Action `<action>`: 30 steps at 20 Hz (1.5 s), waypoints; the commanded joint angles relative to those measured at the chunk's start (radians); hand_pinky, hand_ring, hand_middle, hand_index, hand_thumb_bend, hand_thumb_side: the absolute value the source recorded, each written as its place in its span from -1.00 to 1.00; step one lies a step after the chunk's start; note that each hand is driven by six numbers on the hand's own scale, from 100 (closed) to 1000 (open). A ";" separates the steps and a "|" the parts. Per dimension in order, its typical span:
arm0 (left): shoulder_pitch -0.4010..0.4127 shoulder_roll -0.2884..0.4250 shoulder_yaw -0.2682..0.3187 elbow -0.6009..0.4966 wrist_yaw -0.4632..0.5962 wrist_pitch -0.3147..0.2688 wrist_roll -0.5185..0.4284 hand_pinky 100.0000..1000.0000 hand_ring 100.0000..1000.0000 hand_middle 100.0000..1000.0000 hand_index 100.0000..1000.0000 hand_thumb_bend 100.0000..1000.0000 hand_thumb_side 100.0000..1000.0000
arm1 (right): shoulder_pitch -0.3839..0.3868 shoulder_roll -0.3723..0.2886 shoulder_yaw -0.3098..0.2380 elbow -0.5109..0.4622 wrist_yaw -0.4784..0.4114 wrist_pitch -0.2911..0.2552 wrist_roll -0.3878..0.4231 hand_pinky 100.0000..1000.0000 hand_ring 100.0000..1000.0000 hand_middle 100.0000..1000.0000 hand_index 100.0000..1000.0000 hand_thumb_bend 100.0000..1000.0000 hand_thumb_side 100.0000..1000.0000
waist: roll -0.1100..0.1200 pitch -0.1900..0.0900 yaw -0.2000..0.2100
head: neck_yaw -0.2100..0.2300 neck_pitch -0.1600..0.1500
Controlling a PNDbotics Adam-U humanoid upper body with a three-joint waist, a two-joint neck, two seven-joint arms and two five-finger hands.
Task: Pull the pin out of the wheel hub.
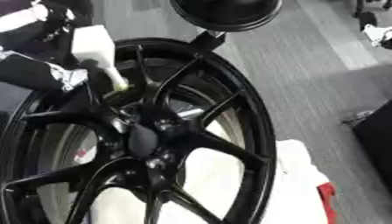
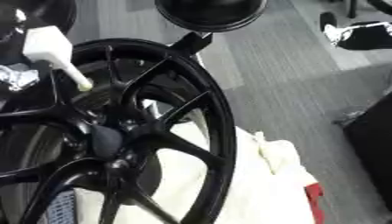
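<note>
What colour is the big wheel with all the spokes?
The wheel is glossy black all over, rim and spokes alike. It shows best in the left eye view.

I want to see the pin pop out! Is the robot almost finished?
Nearly, it seems. The white pin is up at the upper left of the wheel, away from the hub in the middle, so it looks pulled out. The left hand is right beside the pin. What is left is to carry it clear, as its tip sits close to the spokes.
</note>
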 commanded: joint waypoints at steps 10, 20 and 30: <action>0.247 0.151 0.415 0.023 0.153 -0.037 0.379 0.13 -0.10 -0.58 -0.08 -1.00 -0.58 | 0.019 -0.035 -0.047 -0.012 0.006 0.011 -0.026 0.73 0.40 0.22 0.50 -1.00 -0.67 | -0.021 -0.019 0.030 | -0.019 -0.012; 0.462 0.150 0.600 0.282 0.173 -0.129 0.495 0.43 0.27 -0.05 0.43 -1.00 -0.44 | 0.036 -0.035 -0.072 -0.012 0.009 0.018 -0.044 0.73 0.39 0.22 0.50 -1.00 -0.69 | -0.036 -0.016 0.056 | -0.025 -0.011; 0.499 0.133 0.612 0.350 -0.091 -0.177 0.217 0.65 0.65 0.50 0.78 -0.82 0.01 | 0.036 -0.030 -0.071 -0.008 0.006 0.015 -0.041 0.73 0.40 0.22 0.51 -1.00 -0.70 | -0.049 -0.023 0.058 | 0.011 -0.001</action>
